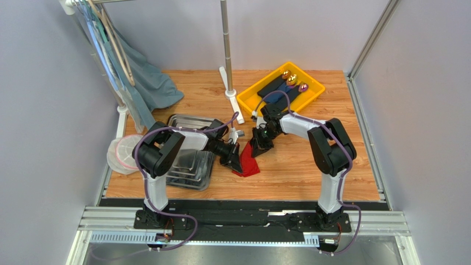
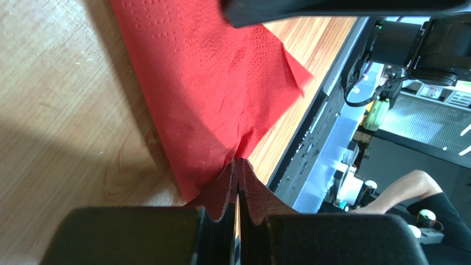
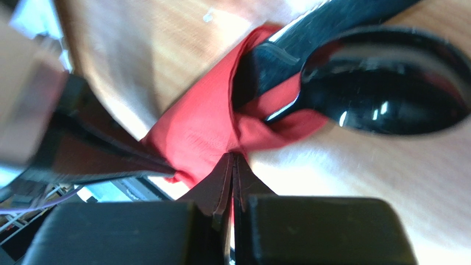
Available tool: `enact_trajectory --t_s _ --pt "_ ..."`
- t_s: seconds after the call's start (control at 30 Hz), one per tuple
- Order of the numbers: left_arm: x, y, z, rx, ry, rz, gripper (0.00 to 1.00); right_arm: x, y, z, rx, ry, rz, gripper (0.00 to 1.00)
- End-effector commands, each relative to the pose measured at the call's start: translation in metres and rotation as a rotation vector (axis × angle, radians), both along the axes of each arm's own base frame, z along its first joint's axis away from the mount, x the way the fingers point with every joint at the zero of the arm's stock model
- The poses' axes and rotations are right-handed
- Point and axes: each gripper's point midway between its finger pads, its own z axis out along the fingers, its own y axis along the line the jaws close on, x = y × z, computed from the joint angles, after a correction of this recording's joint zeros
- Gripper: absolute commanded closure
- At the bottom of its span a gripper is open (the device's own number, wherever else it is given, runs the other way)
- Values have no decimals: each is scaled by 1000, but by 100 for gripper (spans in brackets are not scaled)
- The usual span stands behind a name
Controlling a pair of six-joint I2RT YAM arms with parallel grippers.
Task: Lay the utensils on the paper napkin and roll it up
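Note:
The red paper napkin (image 1: 250, 165) lies on the wooden table between my two grippers. My left gripper (image 1: 236, 163) is shut on the napkin's edge (image 2: 210, 99), its pads pinching the paper. My right gripper (image 1: 260, 149) is shut on the napkin (image 3: 204, 132) at its other end. The black utensils (image 3: 309, 33) lie wrapped in the napkin's fold, and the spoon's round bowl (image 3: 387, 94) sticks out past the paper. In the top view the utensils are hidden under the grippers.
A stack of steel trays (image 1: 190, 160) sits left of the napkin. A yellow bin (image 1: 251, 99) with dark rolled napkins (image 1: 284, 88) stands at the back right. A white stand pole (image 1: 226, 55) rises behind. A white dish (image 1: 124, 153) sits at the far left.

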Motion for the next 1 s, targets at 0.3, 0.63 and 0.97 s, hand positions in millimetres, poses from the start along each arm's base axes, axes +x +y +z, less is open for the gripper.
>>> enact_trajectory --t_s 0.3,0.63,0.97 --pt "14 14 -37 166 -49 54 99 -17 25 57 164 -45 43 92" --pt "12 9 -19 99 -86 36 97 -24 16 -2 59 -9 55 94" --pt "15 1 49 -56 -297 -73 85 -26 -9 -43 -94 -27 89 96"
